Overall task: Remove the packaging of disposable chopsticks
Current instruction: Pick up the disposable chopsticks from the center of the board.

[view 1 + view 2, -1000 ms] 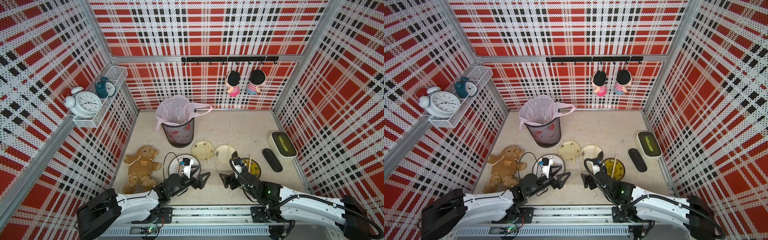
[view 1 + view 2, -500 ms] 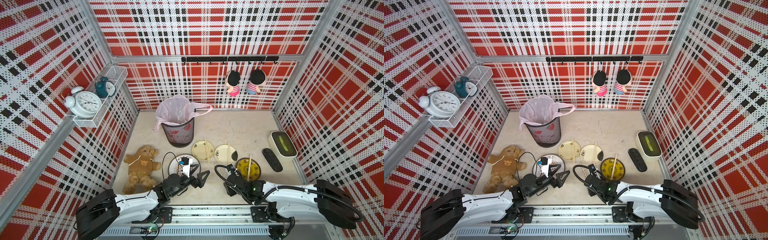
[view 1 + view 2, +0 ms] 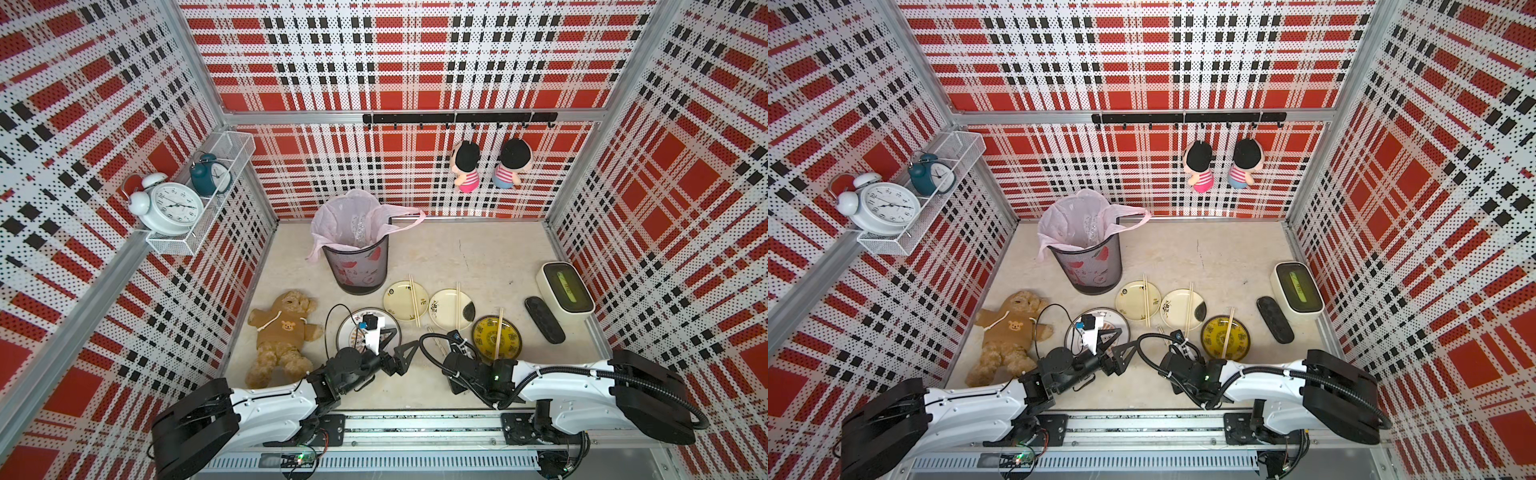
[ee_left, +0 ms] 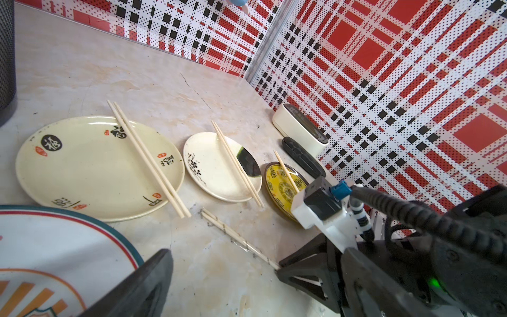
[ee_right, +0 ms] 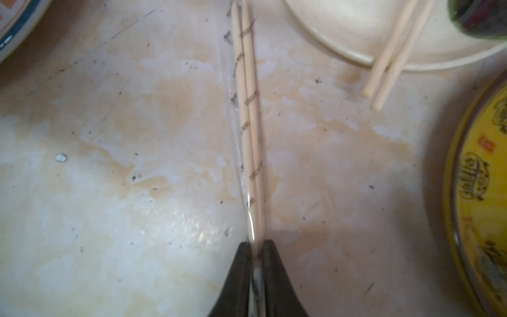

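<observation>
Right gripper (image 5: 256, 248): jaws closed tight on the near end of the wrapped pair (image 5: 248, 123). Clear sleeve (image 5: 232, 109) not yet removed; small printed marks are seen along it. The pair is laid flat on the table (image 5: 109, 164), gripped only at its tip. In both top views it is placed between the teal-rimmed plate (image 3: 347, 332) and the yellow plate (image 3: 484, 338), its far end near the second cream plate (image 3: 442, 309). Much of it is hidden there by the right arm and its cable.

Left gripper (image 3: 397, 344): jaws spread wide, nothing held. It is poised over the near edge of the teal-rimmed plate, apart from the wrapped pair.

Bare pairs (image 3: 414, 301) are noted on three plates: one across the first cream plate (image 3: 397, 300), one across the second cream plate, one across the yellow plate. All three are unwrapped, ends overhanging the rims.

Bin (image 3: 357, 270) with pink liner (image 3: 332, 224) is stood at the back left of the table. Crinkled clear plastic (image 3: 359, 228) is seen inside it.
</observation>
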